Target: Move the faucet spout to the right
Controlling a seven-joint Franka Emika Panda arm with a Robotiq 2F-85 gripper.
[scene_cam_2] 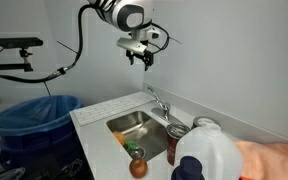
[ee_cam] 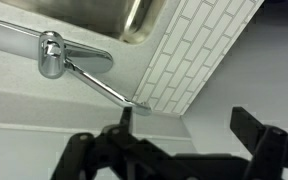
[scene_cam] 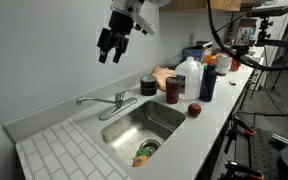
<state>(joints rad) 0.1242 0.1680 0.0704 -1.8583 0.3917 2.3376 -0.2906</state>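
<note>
Fingers [ee_cam: 246, 125] of the black two-finger gripper [scene_cam: 109, 57] stand wide apart and hold nothing; the gripper hangs high above the white counter [scene_cam: 219, 112], well apart from the faucet. The slim shiny chrome faucet spout [scene_cam: 94, 102] lies low and points left from its stubby chrome base [ee_cam: 51, 68], along the pale back wall [scene_cam: 44, 60], with its tip near the far edge of the white tile-patterned drainboard [scene_cam: 59, 150]. I judge it stiff and not fragile, but smooth and slippery, turning only at the base joint. A sideways push near the tip should give the best leverage; the short chrome lever handle [ee_cam: 50, 40] should not be touched. To the right, the room over the steel sink basin [scene_cam: 144, 120] is open; the wall behind is close, and the white plastic jug [scene_cam: 189, 75] with other bottles stands further right
</note>
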